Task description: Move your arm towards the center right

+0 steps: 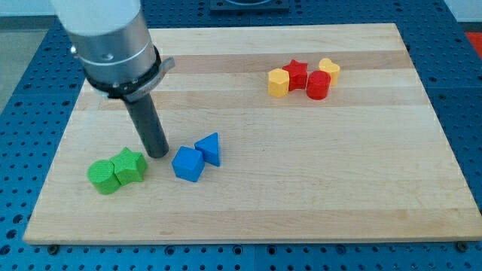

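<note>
My tip [158, 154] rests on the wooden board [361, 188] at the view's lower left — between the green star block [129, 165] and the blue cube [187, 164]. It is a plain rod with no jaws. The board's center right lies well apart.

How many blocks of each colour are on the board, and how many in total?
Green: 2, cylinder and star
Blue: 2, cube and triangle
Red: 2, star and cylinder
Yellow: 2, hexagon and heart
Total: 8
</note>
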{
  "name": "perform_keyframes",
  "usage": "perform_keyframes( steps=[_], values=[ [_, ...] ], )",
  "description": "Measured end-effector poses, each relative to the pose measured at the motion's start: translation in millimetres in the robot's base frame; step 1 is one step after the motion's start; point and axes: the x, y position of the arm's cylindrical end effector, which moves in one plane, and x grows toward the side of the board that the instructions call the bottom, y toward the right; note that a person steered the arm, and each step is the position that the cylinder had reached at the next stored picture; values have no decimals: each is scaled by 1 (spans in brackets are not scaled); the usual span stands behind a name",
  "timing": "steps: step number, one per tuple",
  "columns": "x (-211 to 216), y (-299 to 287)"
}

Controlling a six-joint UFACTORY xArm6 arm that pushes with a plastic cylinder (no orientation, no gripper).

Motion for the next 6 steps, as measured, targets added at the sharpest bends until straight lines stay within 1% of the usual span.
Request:
perform_keyframes(
  steps=[1, 2, 5, 6],
  values=[
    [-31, 15],
    [-61, 45],
    [-65, 237],
    [-69, 276]
  ],
)
